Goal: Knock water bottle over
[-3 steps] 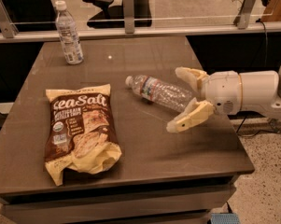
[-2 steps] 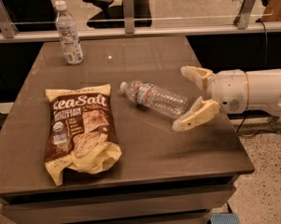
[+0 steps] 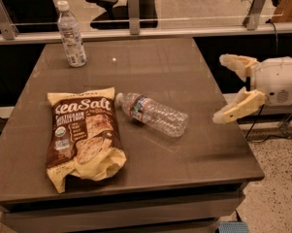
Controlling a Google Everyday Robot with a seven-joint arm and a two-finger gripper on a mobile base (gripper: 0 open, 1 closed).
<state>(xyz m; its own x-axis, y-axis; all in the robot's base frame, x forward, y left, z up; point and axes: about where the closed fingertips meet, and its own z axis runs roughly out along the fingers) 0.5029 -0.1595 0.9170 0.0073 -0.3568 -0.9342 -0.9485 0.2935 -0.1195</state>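
The water bottle (image 3: 153, 113), clear ribbed plastic with a white cap and a narrow red, white and dark blue label, lies on its side in the middle of the grey table (image 3: 184, 76), cap toward the chip bag. My gripper (image 3: 223, 89) is at the table's right edge, to the right of the bottle's base and clear of it. Its cream fingers are spread open with nothing between them.
A brown and yellow sea-salt chip bag (image 3: 83, 136) lies on the table's left front. A smoother bottle with a tall pale label (image 3: 72, 34) stands upright at the back left. A glass railing runs behind the table, with an office chair (image 3: 109, 4) beyond it.
The water bottle has rolled left toward the chip bag. My gripper has drawn back to the right, away from the bottle, and stays open.
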